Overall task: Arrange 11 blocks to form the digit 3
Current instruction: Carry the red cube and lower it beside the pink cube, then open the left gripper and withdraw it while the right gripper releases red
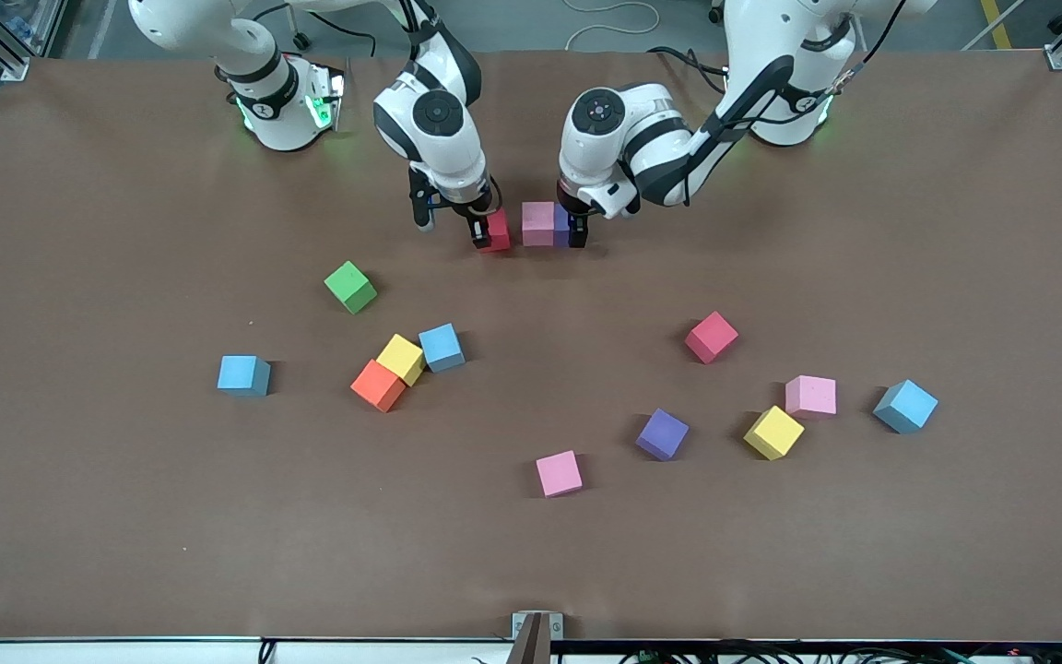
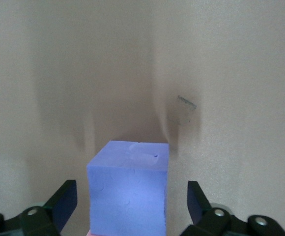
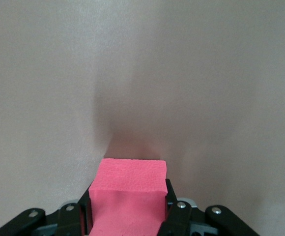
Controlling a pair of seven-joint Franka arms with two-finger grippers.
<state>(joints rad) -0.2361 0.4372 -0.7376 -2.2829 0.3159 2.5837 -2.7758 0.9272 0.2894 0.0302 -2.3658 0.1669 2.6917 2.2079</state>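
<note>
A pink block (image 1: 537, 223) and a purple block (image 1: 560, 226) stand touching on the table between the two arms. My left gripper (image 1: 573, 231) is open around the purple block (image 2: 128, 187), with a gap between each of its fingers (image 2: 64, 201) and the block. My right gripper (image 1: 483, 231) is shut on a red block (image 1: 498, 231), held low beside the pink block on the right arm's side with a small gap between them. In the right wrist view the red block (image 3: 128, 196) fills the space between the fingers of the right gripper (image 3: 128, 209).
Loose blocks lie nearer the front camera: green (image 1: 350, 286), yellow (image 1: 401, 358), blue (image 1: 442, 347), orange (image 1: 378, 385), blue (image 1: 243, 374), red (image 1: 711, 337), pink (image 1: 810, 396), blue (image 1: 905, 406), yellow (image 1: 773, 432), purple (image 1: 662, 433) and pink (image 1: 558, 473).
</note>
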